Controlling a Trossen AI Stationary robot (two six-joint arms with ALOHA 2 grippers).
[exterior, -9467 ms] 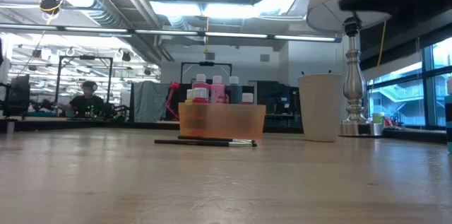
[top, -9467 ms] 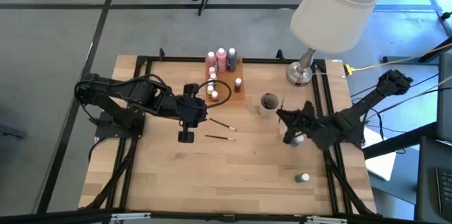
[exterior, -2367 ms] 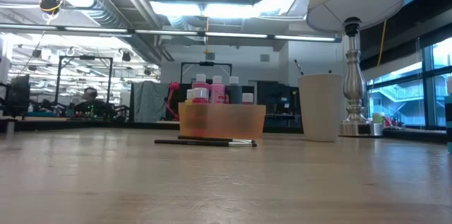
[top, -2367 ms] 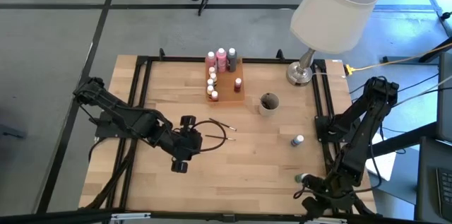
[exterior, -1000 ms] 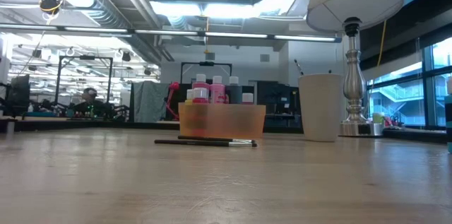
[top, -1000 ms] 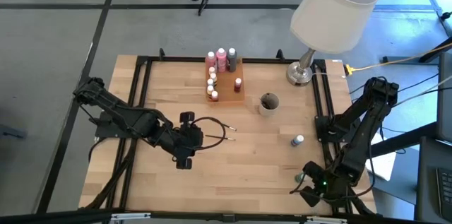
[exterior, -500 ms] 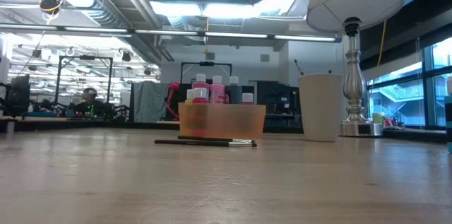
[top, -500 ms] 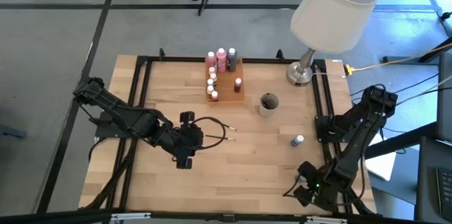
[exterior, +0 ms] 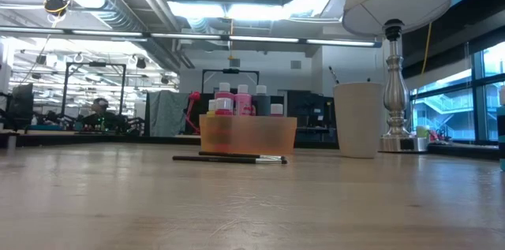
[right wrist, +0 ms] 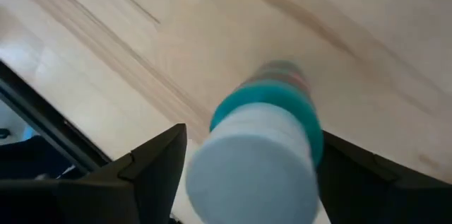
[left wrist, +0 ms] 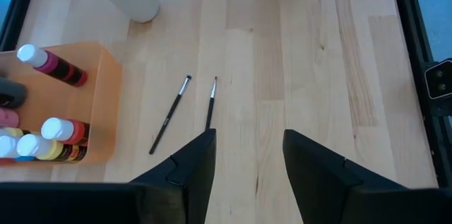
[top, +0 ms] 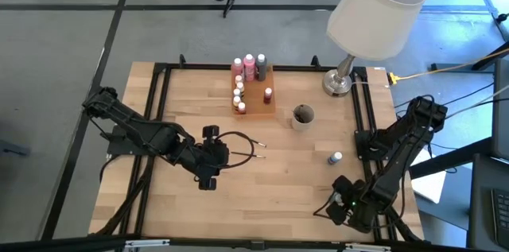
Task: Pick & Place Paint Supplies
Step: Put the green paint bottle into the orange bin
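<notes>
A teal paint bottle with a white cap (right wrist: 254, 146) stands on the table near its near right corner. My right gripper (right wrist: 251, 174) hangs over it, pointing steeply down and open, one finger on each side of the cap. In the high view that gripper (top: 340, 204) hides the bottle. My left gripper (left wrist: 248, 153) waits open above the table's middle left (top: 216, 157), with two dark paintbrushes (left wrist: 169, 114) lying flat just beyond its fingertips. A white-capped blue bottle (top: 336, 158) stands alone on the table's right. Several bottles stand in the orange tray (top: 256, 97). My right gripper comes at the teal bottle from above, with its fingers (right wrist: 152, 164) close beside the white cap (right wrist: 247, 171). Whether they touch the cap, I cannot tell. The bottle stands upright on the table.
A pale cup (top: 302, 115) stands right of the tray. A lamp with a silver base (top: 338, 83) and a wide white shade (top: 378, 5) occupies the far right corner. Black frame rails (top: 362, 125) run along the table's sides. Bare wood lies along the near edge.
My right gripper has sunk and shifted toward the table's near edge, tipping more steeply down, until it covers the teal bottle in the high view. The bottle stays where it stood.
</notes>
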